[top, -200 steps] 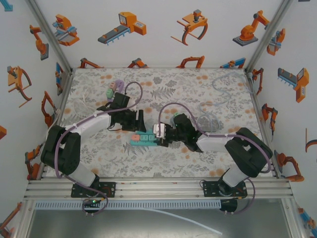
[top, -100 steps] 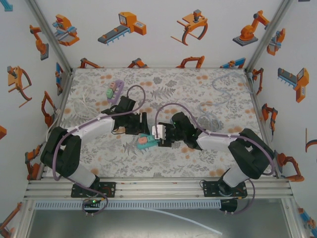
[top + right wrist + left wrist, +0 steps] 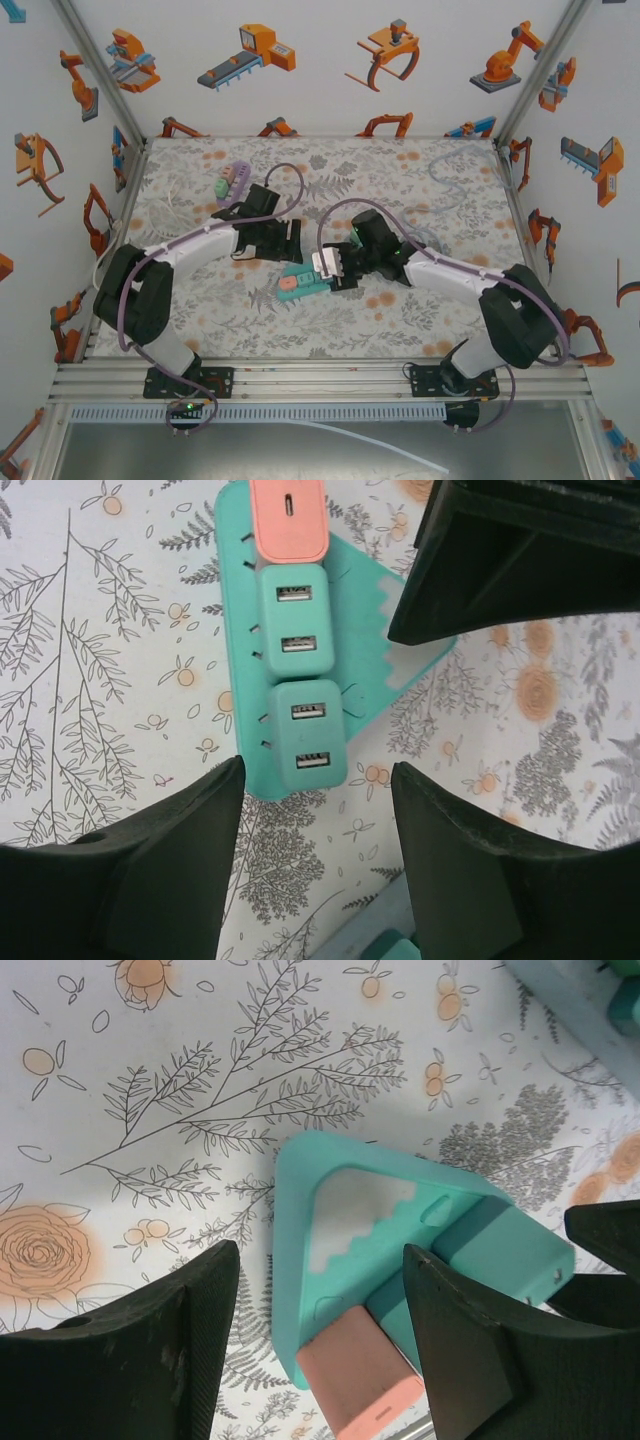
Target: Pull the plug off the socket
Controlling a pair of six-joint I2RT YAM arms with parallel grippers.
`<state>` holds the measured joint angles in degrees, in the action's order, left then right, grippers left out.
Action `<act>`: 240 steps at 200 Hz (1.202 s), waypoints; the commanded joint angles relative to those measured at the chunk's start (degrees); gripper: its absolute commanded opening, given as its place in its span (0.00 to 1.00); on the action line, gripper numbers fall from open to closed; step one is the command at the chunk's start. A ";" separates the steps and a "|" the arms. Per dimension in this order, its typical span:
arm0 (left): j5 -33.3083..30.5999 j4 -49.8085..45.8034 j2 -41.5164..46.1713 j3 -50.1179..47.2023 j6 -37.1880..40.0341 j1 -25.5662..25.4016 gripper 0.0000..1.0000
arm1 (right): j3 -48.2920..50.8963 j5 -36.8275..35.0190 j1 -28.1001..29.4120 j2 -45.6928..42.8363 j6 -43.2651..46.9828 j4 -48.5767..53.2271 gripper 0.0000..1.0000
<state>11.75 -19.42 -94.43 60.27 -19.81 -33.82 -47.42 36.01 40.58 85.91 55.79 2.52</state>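
Socket strip (image 3: 302, 284) mid-mat, boxed in. L gripper (image 3: 284, 240) sits close on its far side, R gripper (image 3: 330, 270) at its right-hand end in top view. Both have jaws apart, w/ a tight gap btwn the two.

Pink plug (image 3: 289, 520) + teal chargers (image 3: 293, 620) stick up off strip.

Near and left sides are open mat (image 3: 220, 320).

Back-left has purple strip (image 3: 232, 180) and white cord (image 3: 172, 206) in the way. Back-right has clear cable loops (image 3: 450, 185).

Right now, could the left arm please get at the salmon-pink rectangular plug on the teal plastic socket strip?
Probably yes: the open left claw is above and behind the salmon-pink rectangular plug, with nothing between.
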 commanded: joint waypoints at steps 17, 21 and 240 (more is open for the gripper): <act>-1.77 -3.61 -2.32 1.68 2.97 -0.96 0.62 | -3.77 3.92 0.12 3.13 1.01 1.98 0.49; -2.18 -3.88 -2.49 1.69 3.07 -1.09 0.62 | -3.82 3.89 0.12 3.33 0.87 1.95 0.48; -18.52 -10.89 -10.53 -1.62 0.94 -7.49 0.54 | -15.25 4.72 1.52 10.65 -2.04 16.25 0.21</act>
<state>3.03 -24.69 -98.83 63.96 -19.33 -41.23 -60.05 37.43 41.39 96.49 55.29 16.71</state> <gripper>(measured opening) 0.551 0.332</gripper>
